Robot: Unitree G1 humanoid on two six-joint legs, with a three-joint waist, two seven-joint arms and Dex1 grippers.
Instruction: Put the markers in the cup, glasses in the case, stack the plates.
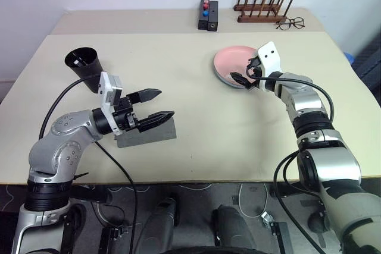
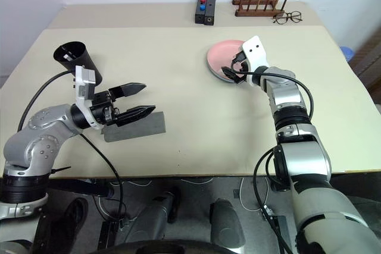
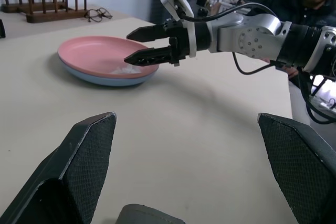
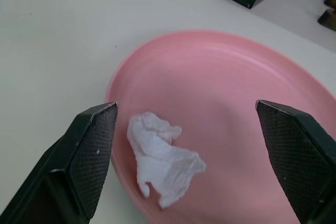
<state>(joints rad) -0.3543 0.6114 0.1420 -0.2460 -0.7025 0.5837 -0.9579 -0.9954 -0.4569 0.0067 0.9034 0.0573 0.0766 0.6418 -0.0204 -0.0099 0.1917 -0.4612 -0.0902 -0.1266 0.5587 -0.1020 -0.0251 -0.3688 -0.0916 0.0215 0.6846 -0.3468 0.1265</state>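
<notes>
Right wrist view: the right gripper (image 4: 186, 166) hangs over the near rim of the round salmon-pink plastic plate (image 4: 247, 103), fingers spread wide and empty, with a crumpled white tissue (image 4: 160, 158) lying on the plate between them. Left wrist view confirms that the pink plate sits stacked on the round light-blue plastic plate (image 3: 105, 77). In the head views the left gripper (image 1: 156, 106) hovers level above the flat grey rectangular felt case (image 1: 149, 134), fingers wide apart and holding nothing. The tall black tapered plastic cup (image 1: 84, 67) stands upright on the beige table (image 1: 196, 129), well left of the plates. A small black button box (image 1: 208, 15), a wooden peg rack (image 1: 260, 5) and thin-framed clear spectacles (image 1: 290, 24) stand at the far edge.
</notes>
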